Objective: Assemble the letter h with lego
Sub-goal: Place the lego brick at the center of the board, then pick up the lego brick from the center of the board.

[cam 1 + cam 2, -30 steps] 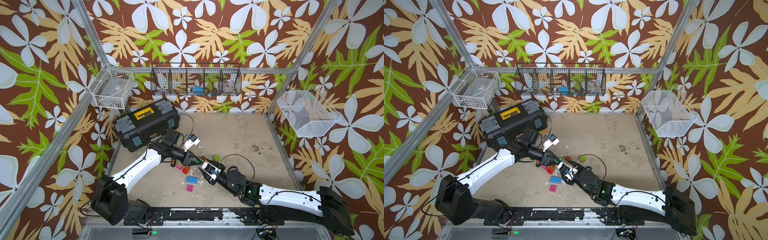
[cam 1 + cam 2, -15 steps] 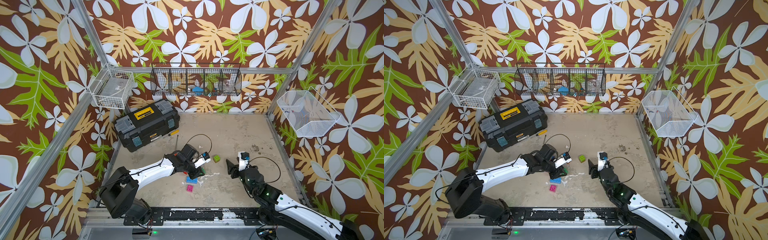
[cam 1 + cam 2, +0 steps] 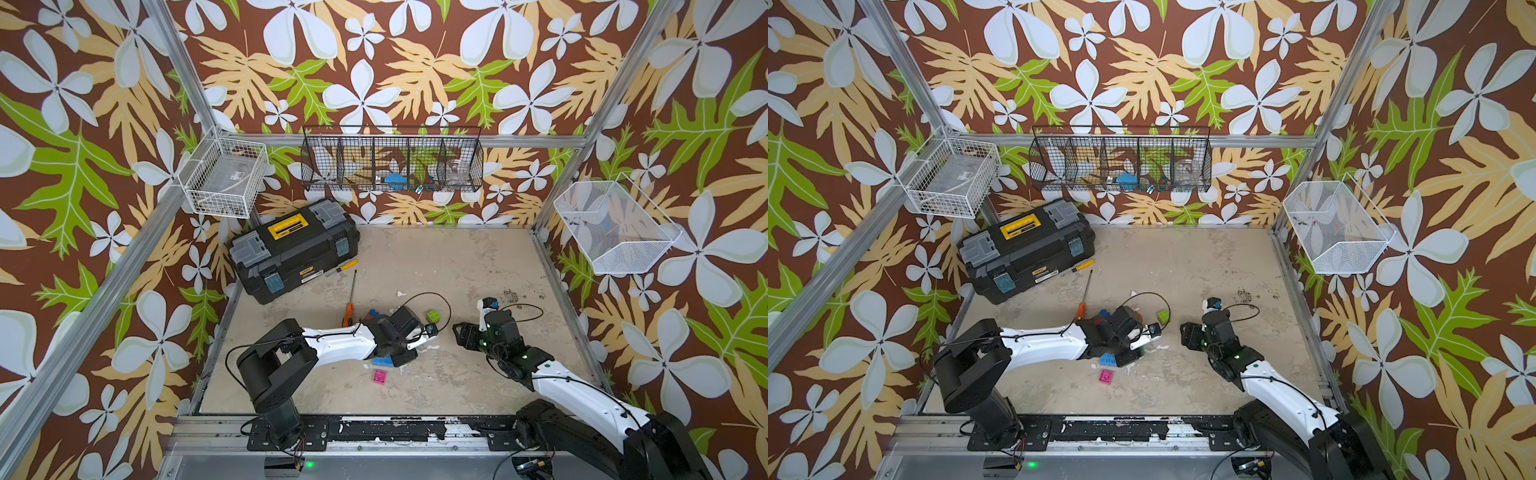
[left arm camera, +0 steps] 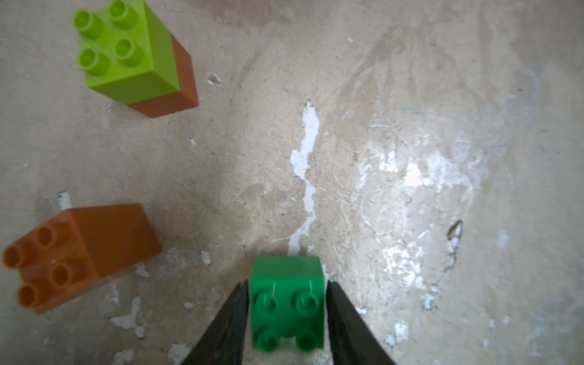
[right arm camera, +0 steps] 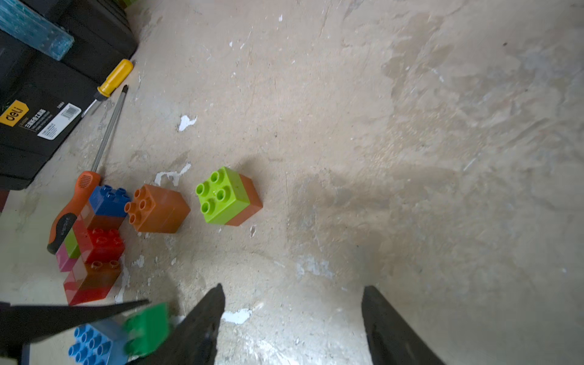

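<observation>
**Fingers.** The left fingers [image 4: 227,322] stand close on either side of the green brick [image 4: 287,303] with only a sliver of gap. We cannot tell whether they pinch it. The right fingers [image 5: 202,325] are spread and empty over bare desk [image 5: 379,158].

**Task item.** No letter h is assembled. The green brick lies just beside a long blue brick [image 5: 94,343]; blur hides whether they are joined. A stacked cluster [image 5: 98,240], an orange brick [image 5: 158,208], a lime-on-orange pair [image 5: 227,197] and a pink brick [image 3: 379,376] lie loose.

**Risks.** In our judgement an unseated green brick could topple or be dragged when the fingers withdraw, because they flank it so tightly.

**Obstructions.** The screwdriver [image 5: 68,218] rests its handle against the cluster, so lifting those bricks may shift it. In both top views the left arm [image 3: 345,340] hides part of the cluster. The toolbox [image 3: 293,249] stands well apart.
</observation>
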Robot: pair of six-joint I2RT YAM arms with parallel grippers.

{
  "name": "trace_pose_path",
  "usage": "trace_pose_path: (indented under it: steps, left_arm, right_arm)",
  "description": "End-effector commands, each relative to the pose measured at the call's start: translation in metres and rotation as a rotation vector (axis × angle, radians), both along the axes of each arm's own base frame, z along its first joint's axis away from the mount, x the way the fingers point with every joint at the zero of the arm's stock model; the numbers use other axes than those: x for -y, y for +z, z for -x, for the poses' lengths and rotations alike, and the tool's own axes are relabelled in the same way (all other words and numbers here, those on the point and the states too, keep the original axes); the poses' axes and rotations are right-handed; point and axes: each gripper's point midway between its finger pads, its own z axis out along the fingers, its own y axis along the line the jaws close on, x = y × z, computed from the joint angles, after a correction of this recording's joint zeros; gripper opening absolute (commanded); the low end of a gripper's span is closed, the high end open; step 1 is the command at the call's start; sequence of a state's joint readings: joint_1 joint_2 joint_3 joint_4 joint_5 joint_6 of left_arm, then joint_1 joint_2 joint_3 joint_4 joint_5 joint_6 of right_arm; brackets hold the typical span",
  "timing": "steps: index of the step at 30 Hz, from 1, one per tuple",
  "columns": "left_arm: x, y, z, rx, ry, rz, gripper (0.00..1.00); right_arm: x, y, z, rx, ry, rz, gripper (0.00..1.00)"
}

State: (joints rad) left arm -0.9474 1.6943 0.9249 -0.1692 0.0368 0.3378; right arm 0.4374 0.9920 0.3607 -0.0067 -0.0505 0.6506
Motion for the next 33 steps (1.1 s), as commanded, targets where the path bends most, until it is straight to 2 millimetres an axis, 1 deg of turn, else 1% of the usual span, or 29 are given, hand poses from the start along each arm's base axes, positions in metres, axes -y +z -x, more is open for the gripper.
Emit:
trace_pose_path:
  steps: [1,3,4,5,7,8,9,12,15,18,19,22,25,27,31,33]
  left_arm:
    - [0.0,0.014,-0.011,0.054,0.022,-0.004,0.57]
    - [-0.001,0.027,-0.009,0.048,0.013,0.027,0.67]
    - [-0.003,0.034,-0.007,0.038,0.008,0.048,0.75]
    - [-0.005,0.042,-0.006,0.026,0.006,0.07,0.77]
    - [-0.014,0.057,-0.01,-0.009,0.025,0.113,0.77]
    - [-0.021,0.066,-0.014,-0.03,0.042,0.141,0.77]
    - [-0.028,0.072,-0.017,-0.047,0.054,0.166,0.77]
    - [-0.061,0.087,-0.035,-0.078,0.14,0.229,0.77]
    - [-0.098,0.098,-0.046,-0.12,0.232,0.313,0.77]
    - [-0.136,0.1,-0.056,-0.127,0.33,0.363,0.77]
    - [-0.146,0.101,-0.058,-0.128,0.358,0.369,0.78]
    - [-0.17,0.105,-0.061,-0.143,0.413,0.412,0.77]
    - [-0.188,0.105,-0.066,-0.15,0.465,0.44,0.77]
    - [-0.197,0.103,-0.07,-0.154,0.498,0.439,0.77]
    - [-0.21,0.097,-0.078,-0.144,0.549,0.41,0.77]
    - [-0.211,0.097,-0.078,-0.142,0.554,0.405,0.77]
  right_arm:
    - [-0.005,0.0,0.007,-0.021,0.046,-0.01,0.72]
    - [-0.01,0.004,0.01,-0.019,0.1,-0.001,0.72]
    - [-0.012,0.006,0.013,-0.025,0.125,0.01,0.71]
    - [-0.016,0.009,0.015,-0.024,0.172,0.016,0.7]
    - [-0.029,0.018,0.02,-0.021,0.274,0.014,0.67]
    - [-0.036,0.024,0.022,-0.013,0.331,0.017,0.66]
    - [-0.042,0.026,0.026,-0.015,0.371,0.026,0.66]
    - [-0.071,0.034,0.035,0.037,0.515,0.123,0.65]
    - [-0.11,0.04,0.049,0.119,0.693,0.203,0.64]
    - [-0.152,0.042,0.074,0.257,0.914,0.284,0.64]
    - [-0.163,0.039,0.084,0.292,0.981,0.306,0.64]
    - [-0.19,0.035,0.104,0.358,1.124,0.341,0.66]
    - [-0.21,0.023,0.115,0.374,1.213,0.385,0.68]
    - [-0.222,0.015,0.118,0.37,1.251,0.419,0.68]
    - [-0.239,-0.005,0.117,0.352,1.279,0.483,0.67]
    - [-0.246,-0.009,0.117,0.347,1.287,0.471,0.66]
